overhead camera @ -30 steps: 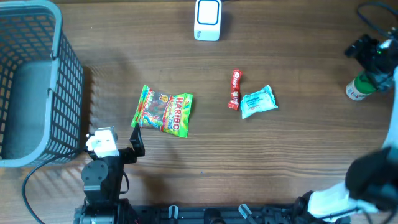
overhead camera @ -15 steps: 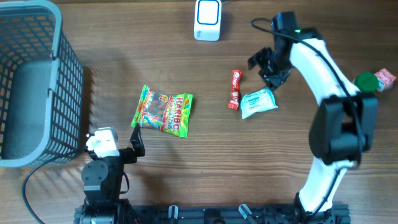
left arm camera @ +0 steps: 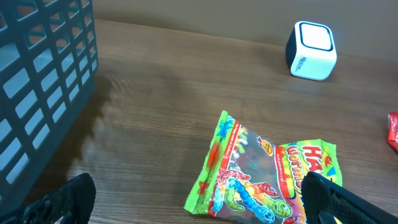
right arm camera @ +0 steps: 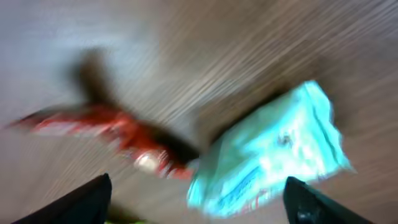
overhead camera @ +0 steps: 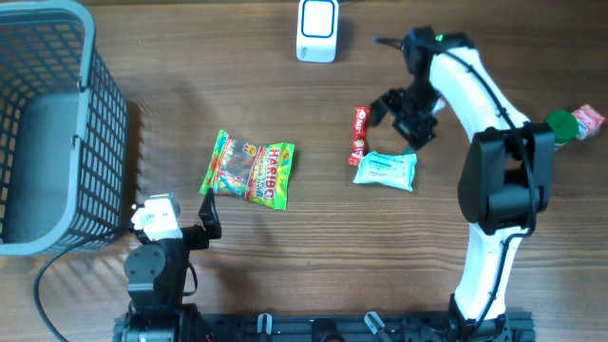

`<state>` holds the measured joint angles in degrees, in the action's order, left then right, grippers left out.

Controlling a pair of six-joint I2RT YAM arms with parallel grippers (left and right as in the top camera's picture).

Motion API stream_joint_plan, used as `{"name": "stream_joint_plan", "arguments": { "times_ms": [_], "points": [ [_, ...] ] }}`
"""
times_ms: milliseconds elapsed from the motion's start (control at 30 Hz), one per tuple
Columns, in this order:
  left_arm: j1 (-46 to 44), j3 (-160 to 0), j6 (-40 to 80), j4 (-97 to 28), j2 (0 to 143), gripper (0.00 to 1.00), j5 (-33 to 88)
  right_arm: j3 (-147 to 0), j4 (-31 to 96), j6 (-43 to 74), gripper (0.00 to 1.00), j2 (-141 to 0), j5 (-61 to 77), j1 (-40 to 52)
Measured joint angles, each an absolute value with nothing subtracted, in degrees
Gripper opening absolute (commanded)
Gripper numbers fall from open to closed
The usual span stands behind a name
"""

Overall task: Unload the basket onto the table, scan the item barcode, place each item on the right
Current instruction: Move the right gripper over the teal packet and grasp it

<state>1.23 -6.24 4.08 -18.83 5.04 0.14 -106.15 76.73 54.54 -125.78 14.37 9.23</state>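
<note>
Pale-blue packet (overhead camera: 385, 169) lay loose beside my released right hand (overhead camera: 401, 122).
My right hand hung over the wooden surface (overhead camera: 456, 247) with its fingers spread wide, gripping nothing; its blurred wrist view showed the packet and a red candy bar (overhead camera: 359, 135) lying below, between the fingertips. From overhead, the packet's left corner sat just beside the bar's lower end. The white scanner (overhead camera: 316, 30) stood near the far edge, well apart from both. My left hand (left arm camera: 199, 214) waited equally spread and released, near the Haribo bag (overhead camera: 249, 169), with the grey basket (overhead camera: 90, 114) at its left.
</note>
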Motion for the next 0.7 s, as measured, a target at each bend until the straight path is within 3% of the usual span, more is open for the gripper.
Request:
{"name": "stream_joint_plan", "arguments": {
  "times_ms": [167, 233, 500, 700],
  "points": [
    [1.23, -6.24, 4.08, -18.83, 5.04, 1.0, 0.14, -114.39, 87.13, 39.59, 0.97, -121.86, 12.1, 9.78],
    [1.23, -6.24, 4.1, -18.83, 5.04, 1.0, 0.14, -114.17, 91.94, 38.0, 0.94, -120.25, 11.38, 10.96],
    [1.23, -6.24, 4.08, -18.85, 5.04, 1.0, 0.14, -98.72, 81.69, 61.1, 0.82, -119.79, 14.81, 12.16],
    [1.23, -6.24, 4.08, -18.83, 5.04, 1.0, 0.14, -95.26, 74.89, 71.37, 0.8, -119.94, 14.33, 9.41]
  ]
}}
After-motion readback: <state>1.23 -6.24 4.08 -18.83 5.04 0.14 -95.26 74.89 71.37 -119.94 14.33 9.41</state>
